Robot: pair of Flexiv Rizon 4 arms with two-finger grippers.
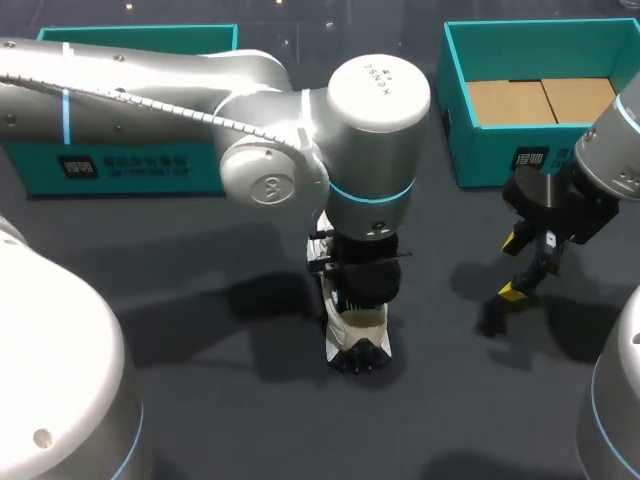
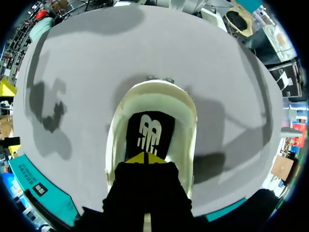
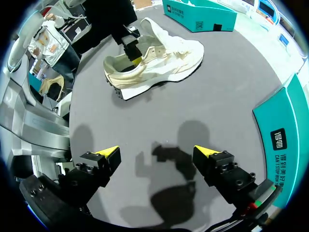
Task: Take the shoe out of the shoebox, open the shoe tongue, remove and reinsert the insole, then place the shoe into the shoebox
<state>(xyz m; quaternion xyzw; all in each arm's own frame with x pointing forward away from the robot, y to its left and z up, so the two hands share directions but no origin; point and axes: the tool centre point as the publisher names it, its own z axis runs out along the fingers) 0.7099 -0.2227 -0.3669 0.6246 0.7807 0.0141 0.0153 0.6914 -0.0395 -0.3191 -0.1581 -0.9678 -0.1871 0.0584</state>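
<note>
**Insole step in hand: left hand inside the shoe, right hand idle**

Far right of the table [image 1: 200, 300]: a second teal box [image 1: 120, 165], well apart from the work. Not involved.

Left hand [image 2: 145, 158]: reaches straight down into the shoe [image 1: 358, 345] through the heel opening. The two yellow tips are pressed together with no visible gap, and they are toward the front of the shoe opening, away from the insole's heel end. I cannot tell whether a fold of the insole is pinched between them.

Shoe: stands upright on its sole on the table, mid-table and out of the shoebox [image 1: 490, 155]. The insole lies flat inside with its logo showing.

Right hand [image 3: 158, 153]: hovers over bare table to the right of the shoe and apart from it. Its fingers are spread wide and hold nothing.

Shoebox: far left at the back of the table. It is open, with white wrapping in it.

Judgement: this is the insole step. The unboxing is done and the return is not. With the insole seated, I cannot say whether this is the start of pulling it out or the end of pressing it back in.

Next move, if pulling: I need a sure pinch on the heel edge of the insole, then a lift up and back out of the opening. The shoe is light and may ride up with it, so the free right hand could steady the toe. If the insole is already reinserted: release, then grasp the shoe for the carry to the shoebox.
</note>
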